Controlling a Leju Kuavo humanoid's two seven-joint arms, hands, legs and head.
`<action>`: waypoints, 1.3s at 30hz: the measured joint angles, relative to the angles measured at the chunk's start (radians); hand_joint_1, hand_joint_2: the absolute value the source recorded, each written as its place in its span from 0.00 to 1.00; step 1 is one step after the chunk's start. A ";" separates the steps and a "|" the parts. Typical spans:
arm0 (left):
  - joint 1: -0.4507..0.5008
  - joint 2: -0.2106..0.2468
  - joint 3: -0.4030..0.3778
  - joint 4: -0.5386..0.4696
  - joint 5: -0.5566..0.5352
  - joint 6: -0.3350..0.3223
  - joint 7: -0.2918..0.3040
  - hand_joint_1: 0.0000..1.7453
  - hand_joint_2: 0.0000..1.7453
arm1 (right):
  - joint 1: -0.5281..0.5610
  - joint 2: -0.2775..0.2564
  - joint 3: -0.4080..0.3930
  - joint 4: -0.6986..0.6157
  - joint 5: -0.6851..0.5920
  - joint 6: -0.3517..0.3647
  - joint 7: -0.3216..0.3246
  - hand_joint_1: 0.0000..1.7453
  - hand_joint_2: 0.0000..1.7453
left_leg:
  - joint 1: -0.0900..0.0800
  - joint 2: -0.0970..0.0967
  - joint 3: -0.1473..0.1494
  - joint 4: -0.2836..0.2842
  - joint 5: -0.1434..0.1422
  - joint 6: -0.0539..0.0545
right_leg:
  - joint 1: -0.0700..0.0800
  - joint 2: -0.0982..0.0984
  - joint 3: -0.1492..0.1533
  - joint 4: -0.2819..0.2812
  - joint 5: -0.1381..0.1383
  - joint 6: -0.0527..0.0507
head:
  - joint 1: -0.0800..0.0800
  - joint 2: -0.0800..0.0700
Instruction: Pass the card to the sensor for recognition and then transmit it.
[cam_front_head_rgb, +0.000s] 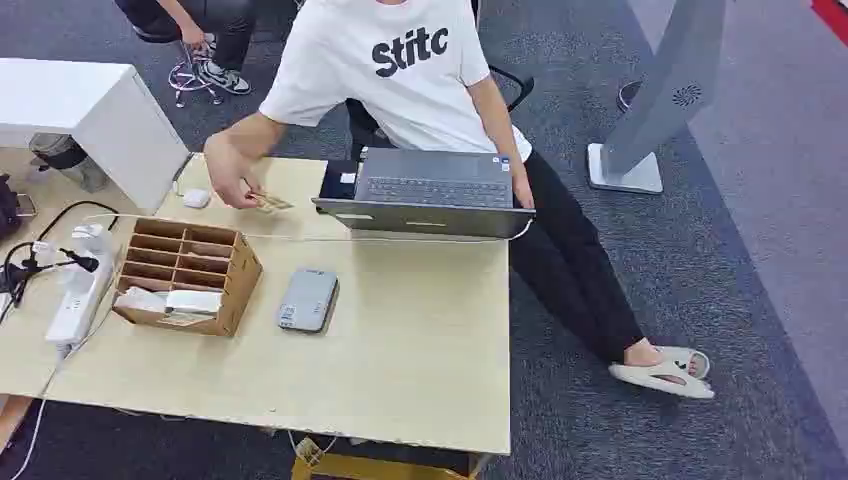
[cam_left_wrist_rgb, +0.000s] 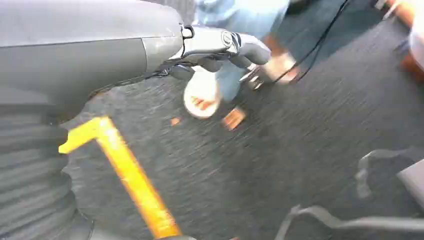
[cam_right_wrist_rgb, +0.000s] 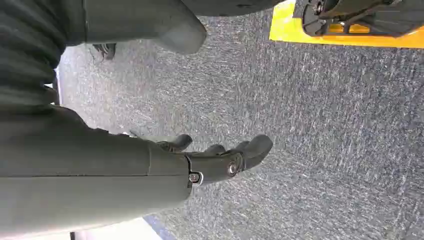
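Card (cam_front_head_rgb: 270, 202): pinched in a person's hand (cam_front_head_rgb: 228, 172), above counter (cam_front_head_rgb: 420, 330).
Sensor (cam_front_head_rgb: 307, 299): flat on counter.
Left hand (cam_left_wrist_rgb: 225, 50): fingers open, empty.
Right hand (cam_right_wrist_rgb: 220, 160): fingers loosely apart, empty.

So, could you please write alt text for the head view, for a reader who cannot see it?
A seated person in a white T-shirt holds a card over a wooden table, beside an open laptop. Nearer the camera lie a grey card sensor, a cardboard organizer with slots, and a white power strip.
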 joint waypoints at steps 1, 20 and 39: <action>0.006 -0.004 0.002 -0.031 0.010 0.004 -0.007 0.00 1.00 | -0.001 0.001 -0.005 0.001 0.005 -0.001 0.000 0.00 1.00 | 0.000 0.000 0.000 0.000 0.000 0.000 | 0.000 0.000 0.000 0.000 0.000 0.000 | 0.001 0.000; 0.164 -0.076 -0.111 -0.713 0.083 0.026 -0.116 0.00 1.00 | -0.013 0.017 -0.071 0.012 0.061 -0.010 0.003 0.00 1.00 | 0.000 0.000 0.001 0.000 0.000 0.000 | 0.000 0.000 0.000 0.000 0.000 0.000 | 0.001 0.000; 0.043 0.140 -0.565 -0.900 -0.167 -0.043 -0.047 0.00 1.00 | -0.043 0.023 -0.121 0.017 0.055 0.008 -0.005 0.00 1.00 | 0.000 0.000 0.003 0.000 0.002 -0.001 | 0.000 0.001 0.001 0.000 0.001 -0.001 | 0.001 0.000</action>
